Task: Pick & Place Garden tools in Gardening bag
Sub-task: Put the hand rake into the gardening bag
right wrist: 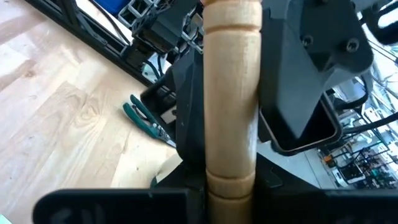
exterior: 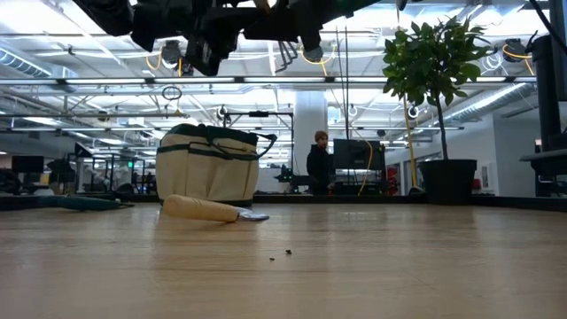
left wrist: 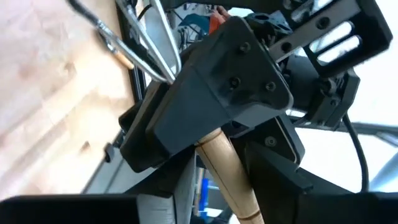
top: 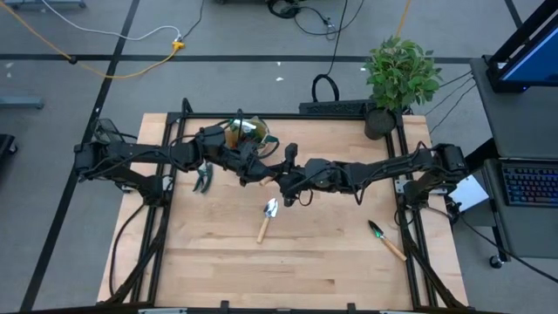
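Wooden handle [right wrist: 231,93] sits clamped in right claw [top: 281,180] at worktop [top: 288,270] centre, raised, left claw [top: 255,167] opening around the same tool — likely a handover toward gardening bag [top: 247,133] at 11 o'clock. Silver trowel [top: 266,220] and green-bladed trowel [top: 385,240] lie below; pruning shears [top: 203,179] at 9 o'clock.

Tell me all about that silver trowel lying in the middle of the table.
The silver trowel is a small hand tool with a shiny metal blade and a pale wooden handle. It lies flat on the bare wooden table, near its middle, blade pointing toward the arms and handle toward the front edge, slightly slanted. Nothing touches it; both grippers hang above and behind it. In the low view its handle lies in front of the gardening bag.
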